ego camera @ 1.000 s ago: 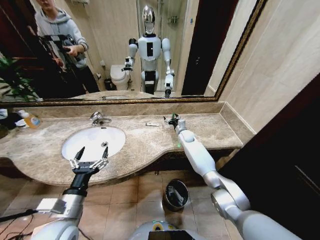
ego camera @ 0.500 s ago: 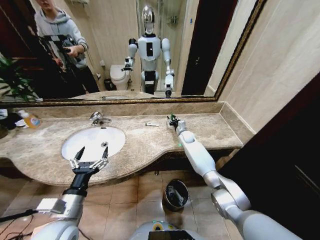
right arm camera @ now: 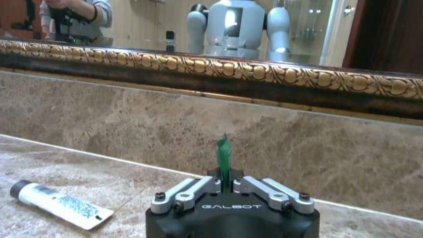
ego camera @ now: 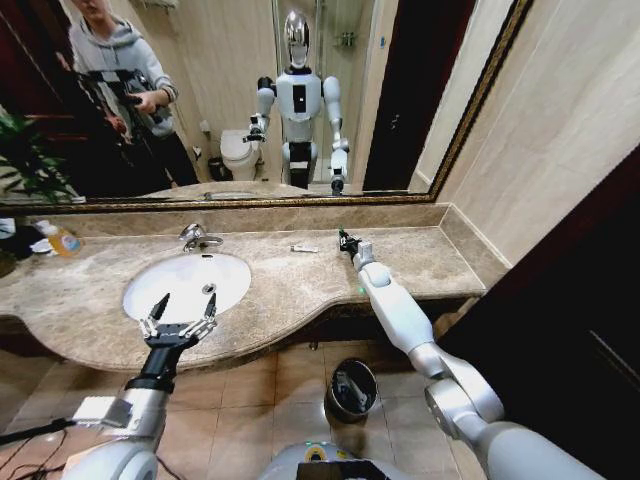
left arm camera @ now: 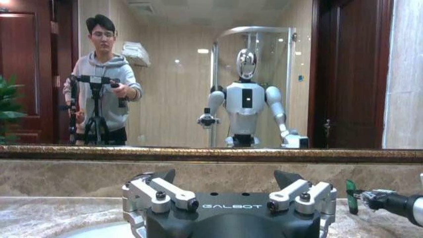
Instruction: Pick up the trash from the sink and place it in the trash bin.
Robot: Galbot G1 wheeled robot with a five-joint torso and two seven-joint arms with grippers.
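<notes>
Trash — a dark green tube (right arm camera: 223, 154) stands pinched between the pressed-together fingers of the right gripper (right arm camera: 227, 187), its tip pointing up toward the backsplash. From the head view the right gripper (ego camera: 347, 242) sits over the back of the marble countertop (ego camera: 420, 262), near the mirror (ego camera: 330, 100) and well right of the sink (ego camera: 170, 282). Whether the tube is clear of the stone or resting on it, I cannot tell.

Just beside the gripper on the counter lies a small white tube with a dark cap (right arm camera: 58, 204), flat and untouched — in the head view the same piece (ego camera: 304, 248) shows between the faucet (ego camera: 196, 236) and the right gripper.

Left gripper (ego camera: 180, 316) hovers at the near rim of the sink, fingers spread, holding nothing.

Trash bin (ego camera: 352, 388) stands on the floor below the counter edge, well apart from the gripper; its contents are unclear.

Judgement: one piece in hand but not yet carried down to the bin; the white tube at least remains to collect. An orange bottle (ego camera: 62, 238) at far left is no part of the job.
</notes>
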